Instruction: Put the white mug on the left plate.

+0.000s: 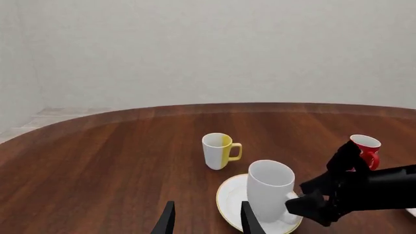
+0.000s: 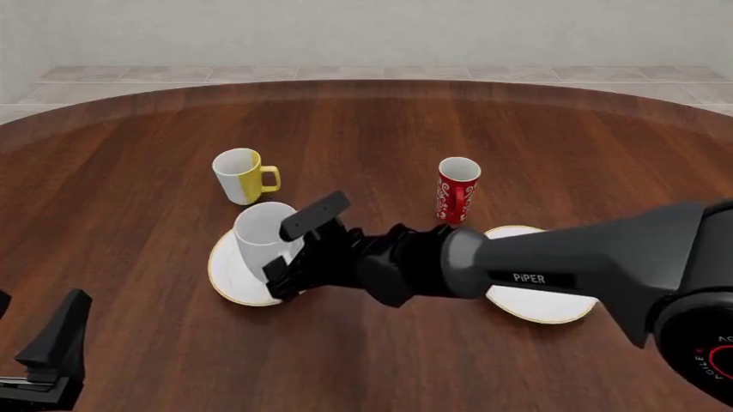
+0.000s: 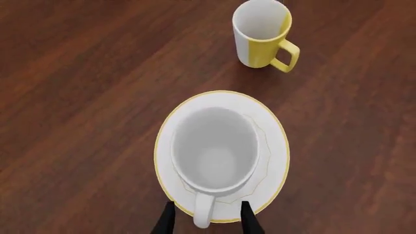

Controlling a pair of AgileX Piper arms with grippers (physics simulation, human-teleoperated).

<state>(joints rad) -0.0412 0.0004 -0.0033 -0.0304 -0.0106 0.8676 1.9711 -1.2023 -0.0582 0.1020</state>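
The brown wooden desk [image 2: 137, 172] carries the left plate [image 2: 229, 273], and the white mug [image 2: 266, 236] stands upright on it. The right claw [image 2: 300, 249] is spread, its fingers [image 3: 248, 218] flanking the mug's handle without clearly touching. The left claw [image 1: 206, 220], also spread, hangs apart near the desk's front edge.

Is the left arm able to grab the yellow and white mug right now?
Probably yes. The left gripper waits open at the near edge, and bare table lies between it and the yellow and white mug. The right arm is busy at the white mug, off to one side.
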